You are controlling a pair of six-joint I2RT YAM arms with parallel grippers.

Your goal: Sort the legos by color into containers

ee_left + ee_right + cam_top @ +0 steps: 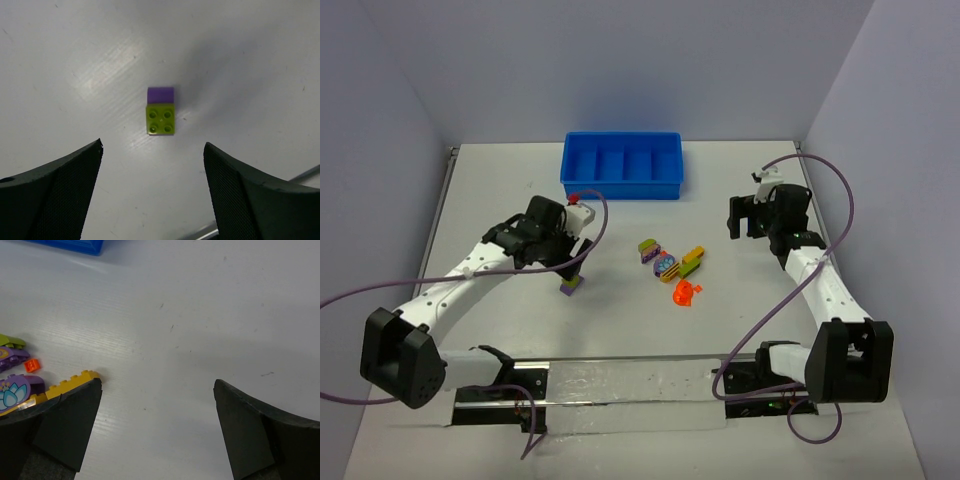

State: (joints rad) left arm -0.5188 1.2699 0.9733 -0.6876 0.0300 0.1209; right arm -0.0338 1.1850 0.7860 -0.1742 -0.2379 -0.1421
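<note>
Soft, even overhead light washes the white table (640, 330) in the top view; the walls (620, 60) take a pale violet tint and shadows are faint. From the left wrist, a dull glare patch sits at ten o'clock of the green-and-purple brick (160, 111) — a broad soft shadow spreads at two o'clock. The fingers (55, 195) go near-black at five and seven o'clock. From the right wrist, the bricks (20, 385) at nine o'clock blur slightly.

green-on-purple lego (571, 285) lies apart from mixed legos (670, 265) before blue bin (620, 188).
</note>
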